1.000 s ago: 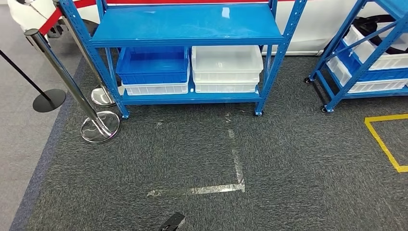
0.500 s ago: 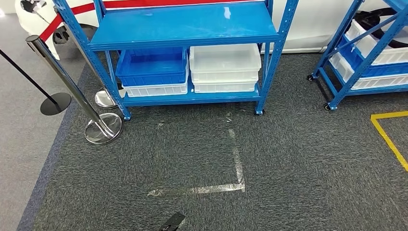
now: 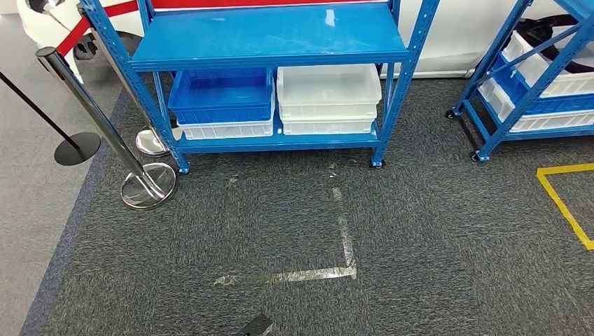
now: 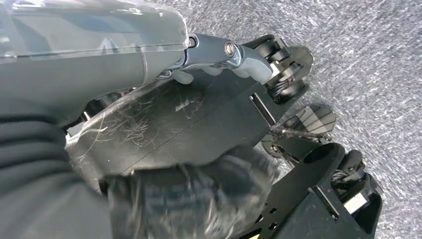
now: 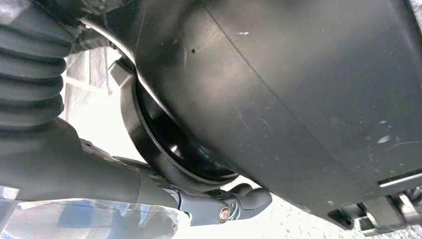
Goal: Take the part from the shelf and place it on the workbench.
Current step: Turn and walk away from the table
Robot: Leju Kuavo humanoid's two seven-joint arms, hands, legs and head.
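Note:
A blue metal shelf point(image 3: 270, 35) stands ahead on the dark carpet, its upper board bare. On its lower board sit a blue bin point(image 3: 220, 94) stacked on a white one, and beside them a white bin point(image 3: 329, 87). My left hand point(image 4: 214, 124) hangs beside my body with the thumb point(image 4: 239, 55) stretched out, the dark fingers point(image 4: 199, 194) blurred, and nothing in it. My right hand point(image 5: 149, 194) also hangs by my body. Its thumb point(image 5: 229, 206) is straight, and its fingers are mostly hidden.
A second blue rack point(image 3: 532, 77) with white bins holding dark items stands at the right. Chrome stanchions point(image 3: 91, 112) with a red belt stand at the left. Silver tape point(image 3: 347, 238) and a yellow line point(image 3: 560, 203) mark the carpet. A white car point(image 3: 462, 28) is behind.
The whole picture has shifted slightly, so my head camera has moved; the shelf and bins stay where they were.

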